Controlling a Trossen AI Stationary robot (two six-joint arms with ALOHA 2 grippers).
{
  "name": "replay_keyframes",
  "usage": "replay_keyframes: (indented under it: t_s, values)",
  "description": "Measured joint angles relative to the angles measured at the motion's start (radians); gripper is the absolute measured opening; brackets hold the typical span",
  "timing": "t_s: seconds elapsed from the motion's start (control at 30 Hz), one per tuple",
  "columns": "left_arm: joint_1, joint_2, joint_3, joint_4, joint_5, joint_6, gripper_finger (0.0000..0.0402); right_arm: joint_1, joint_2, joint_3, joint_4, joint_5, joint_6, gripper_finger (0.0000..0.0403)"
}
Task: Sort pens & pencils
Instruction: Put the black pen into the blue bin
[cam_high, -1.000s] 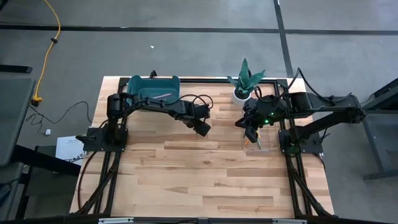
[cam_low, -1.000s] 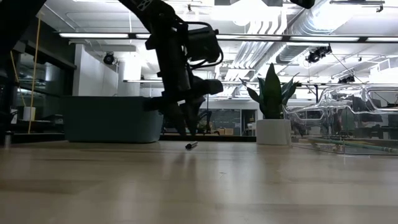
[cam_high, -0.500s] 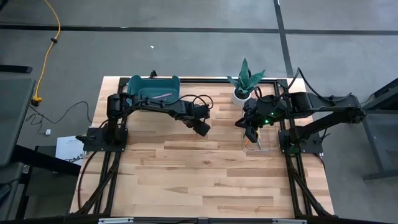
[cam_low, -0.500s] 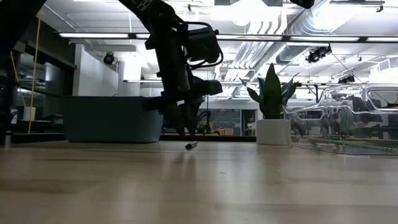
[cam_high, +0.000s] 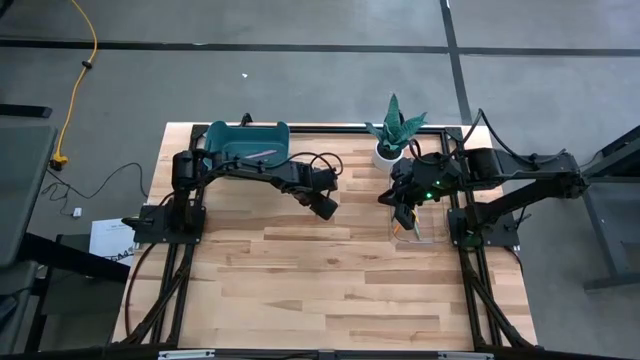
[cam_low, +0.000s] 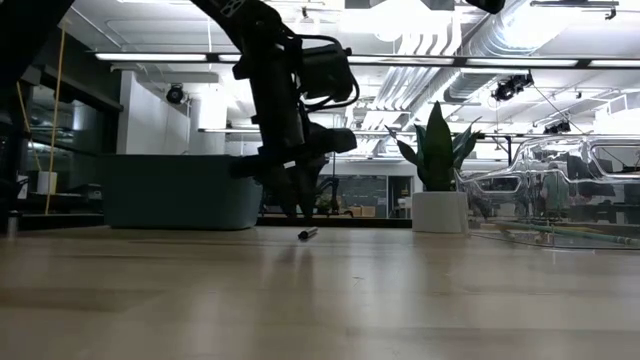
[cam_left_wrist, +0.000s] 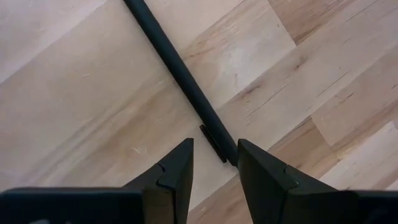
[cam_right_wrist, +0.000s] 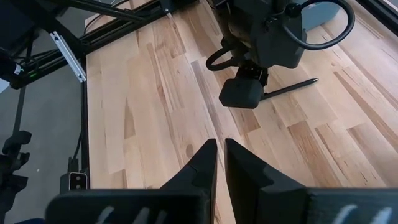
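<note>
While lying on the bench (cam_left_wrist: 74, 112), black pen (cam_left_wrist: 180, 74) is sitting below released left end effector (cam_left_wrist: 214, 163) fingers; right end effector (cam_right_wrist: 219, 155) is hanging clenched, empty.

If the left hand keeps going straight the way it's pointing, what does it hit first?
Most likely the black pen lying on the wooden table. The left hand points down at it with fingers open, the clip end just ahead of the gap. How far off is unclear.

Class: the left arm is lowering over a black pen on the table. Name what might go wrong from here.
1. The left end effector is over only the clip end of the black pen, so a grasp there may let it swing or slip.
2. If the fingertips touch first, the pen could roll away.
</note>
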Motion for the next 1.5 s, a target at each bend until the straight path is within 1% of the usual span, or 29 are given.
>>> replay_keyframes:
  t_s: [0.17, 0.23, 0.47, 0.6, 0.77, 1.13, 1.5]
  values:
    - [0.0, 0.014, 0.001, 0.006, 0.002, 0.001, 0.011, 0.0, 0.0, 0.0, 0.0, 0.0, 0.0, 0.0022]
    - [0.0, 0.017, 0.0, 0.003, 0.025, 0.007, 0.011, 0.0, 0.0, 0.0, 0.0, -0.001, 0.0, 0.0022]
    - [-0.017, 0.046, 0.003, 0.053, 0.029, 0.004, 0.011, 0.0, 0.0, 0.0, 0.001, -0.001, 0.0, 0.0022]
    - [-0.013, 0.057, -0.001, 0.039, 0.043, -0.003, 0.011, 0.0, 0.0, 0.0, 0.003, -0.001, -0.005, 0.0022]
    - [-0.013, 0.059, 0.002, 0.029, 0.036, 0.0, 0.011, 0.0, 0.0, 0.0, 0.003, -0.001, -0.006, 0.0022]
    - [-0.013, 0.058, 0.003, -0.039, 0.03, 0.048, 0.011, 0.0, 0.0, 0.0, 0.003, -0.001, -0.007, 0.0022]
    - [-0.013, 0.058, 0.003, -0.052, 0.023, 0.077, 0.011, 0.0, 0.0, 0.0, 0.003, -0.001, -0.007, 0.0022]
